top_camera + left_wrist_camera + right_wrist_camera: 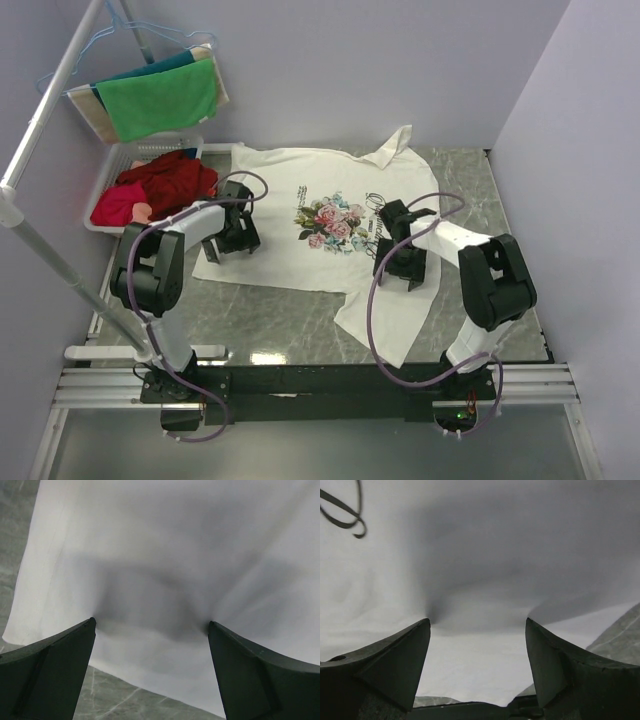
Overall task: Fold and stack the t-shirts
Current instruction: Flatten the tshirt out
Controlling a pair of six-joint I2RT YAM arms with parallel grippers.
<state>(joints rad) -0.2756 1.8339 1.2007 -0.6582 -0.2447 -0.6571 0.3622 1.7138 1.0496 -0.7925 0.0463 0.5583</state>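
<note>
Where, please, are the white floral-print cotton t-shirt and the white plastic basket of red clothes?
white floral-print cotton t-shirt (330, 222), top view, on its floral print.
white plastic basket (128, 158), top view, back left, below the green cloth.

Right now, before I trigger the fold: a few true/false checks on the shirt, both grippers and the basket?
1. The white cotton t-shirt with the pink floral print lies unfolded, print up, on the grey marble table. True.
2. The left gripper is shut on the t-shirt. False: its jaws stand open, with the fingertips pressing on the cloth.
3. The right gripper is open over white cloth. True.
4. The white plastic basket at the back left holds folded white shirts. False: it holds crumpled red garments.
5. A green cloth hangs above the basket. True.
</note>
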